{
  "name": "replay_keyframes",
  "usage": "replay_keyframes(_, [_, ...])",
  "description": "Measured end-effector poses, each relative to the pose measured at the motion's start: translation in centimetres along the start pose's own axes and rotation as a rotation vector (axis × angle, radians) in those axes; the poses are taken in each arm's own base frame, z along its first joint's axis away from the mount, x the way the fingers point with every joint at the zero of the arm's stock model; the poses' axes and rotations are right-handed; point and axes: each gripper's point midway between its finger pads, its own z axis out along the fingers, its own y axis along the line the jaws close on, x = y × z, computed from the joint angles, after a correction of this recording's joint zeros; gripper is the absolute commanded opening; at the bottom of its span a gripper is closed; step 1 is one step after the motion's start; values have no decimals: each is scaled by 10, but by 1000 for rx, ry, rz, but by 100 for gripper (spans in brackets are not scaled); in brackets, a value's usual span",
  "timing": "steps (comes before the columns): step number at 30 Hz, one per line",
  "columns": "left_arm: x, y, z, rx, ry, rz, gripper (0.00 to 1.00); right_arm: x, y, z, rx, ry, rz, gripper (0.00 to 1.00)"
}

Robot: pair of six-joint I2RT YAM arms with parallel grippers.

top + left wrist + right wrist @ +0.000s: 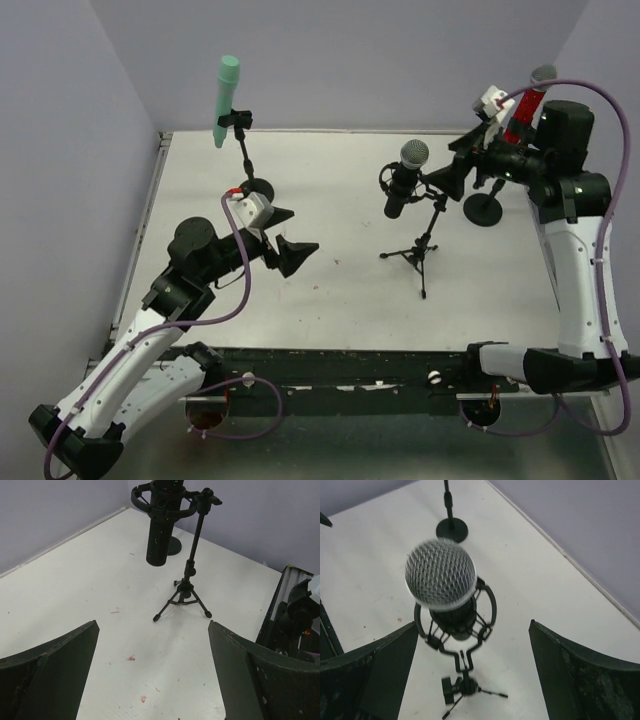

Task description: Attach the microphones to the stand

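Observation:
The black microphone [407,175] with a silver mesh head [440,575] sits in a shock mount on a small tripod stand [420,250] mid-table. My right gripper [456,166] hangs open just right of it, its fingers apart from the microphone [472,675]. The mint-green microphone [226,98] is clipped upright on a round-base stand [257,188] at the back left. A red microphone [525,110] stands on another round-base stand [484,208] at the back right, partly hidden by my right arm. My left gripper [293,232] is open and empty over the table [152,675], facing the tripod [184,592].
High walls [150,190] border the white table at the left and back. A black rail [350,365] with the arm bases runs along the near edge. Small reddish specks [131,657] mark the tabletop.

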Motion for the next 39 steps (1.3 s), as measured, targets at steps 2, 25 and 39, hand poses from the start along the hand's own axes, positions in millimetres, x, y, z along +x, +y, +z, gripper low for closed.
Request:
replay_keyframes(2, [8, 3, -6, -25, 10, 0, 99, 11, -4, -19, 51, 1, 6, 100])
replay_keyframes(25, [41, 11, -43, -128, 33, 64, 98, 183, 27, -24, -151, 1, 26, 80])
replay_keyframes(39, [40, 11, -44, -129, 32, 69, 98, 169, 13, 2, -240, -137, -26, 42])
